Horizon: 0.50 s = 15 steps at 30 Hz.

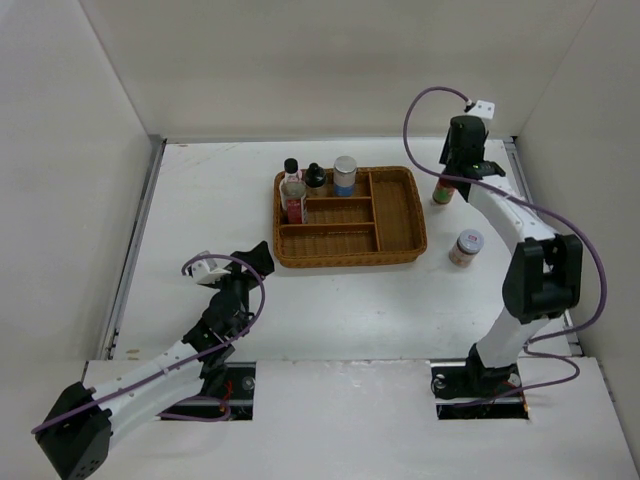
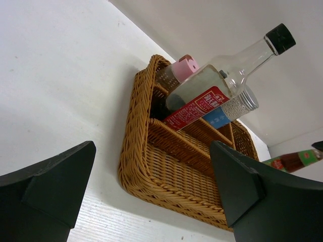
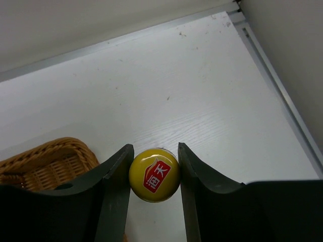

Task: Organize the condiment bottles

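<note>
Beside woven wicker tray (image 1: 398, 210), right fingers (image 3: 113, 186) clamped on yellow-capped bottle (image 3: 154, 175) (round glossy cap), left fingers (image 2: 50, 186) apart.

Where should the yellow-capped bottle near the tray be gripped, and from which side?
At its cap, slanting down from the side. The yellow-capped bottle is held up off the table, apart from the tray, and the right gripper already pinches its round cap from both sides.
</note>
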{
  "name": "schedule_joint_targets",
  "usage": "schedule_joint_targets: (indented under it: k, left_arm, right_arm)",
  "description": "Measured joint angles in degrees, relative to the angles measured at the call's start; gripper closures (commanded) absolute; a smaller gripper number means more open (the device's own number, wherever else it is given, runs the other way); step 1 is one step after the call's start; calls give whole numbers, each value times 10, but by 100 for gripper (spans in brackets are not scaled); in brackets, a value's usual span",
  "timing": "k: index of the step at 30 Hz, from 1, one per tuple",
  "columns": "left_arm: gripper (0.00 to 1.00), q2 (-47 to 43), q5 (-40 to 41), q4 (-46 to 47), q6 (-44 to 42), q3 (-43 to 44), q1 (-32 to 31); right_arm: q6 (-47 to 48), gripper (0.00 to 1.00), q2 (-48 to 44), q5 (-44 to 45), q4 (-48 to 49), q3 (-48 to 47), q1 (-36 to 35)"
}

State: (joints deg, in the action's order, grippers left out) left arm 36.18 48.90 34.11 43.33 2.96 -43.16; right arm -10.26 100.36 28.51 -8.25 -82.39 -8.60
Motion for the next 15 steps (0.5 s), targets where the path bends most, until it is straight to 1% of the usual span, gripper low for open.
schedule_joint_targets:
  k: [4,6,10,15]
  left_arm:
    - [0,-1,0,0,0,0,0]
    - [0,-1,-1,0,0,0,0]
    - [0,-1,-1,0,0,0,0]
    - [0,-1,-1,0,0,0,-2]
  right_arm:
    - [5,74,-71,4,-13,14,-14]
    - [8,74,-114,10,-13,21,-37]
    - [7,74,-173,18,-2,33,-115]
    - [-11,74,-172,7,16,34,-217]
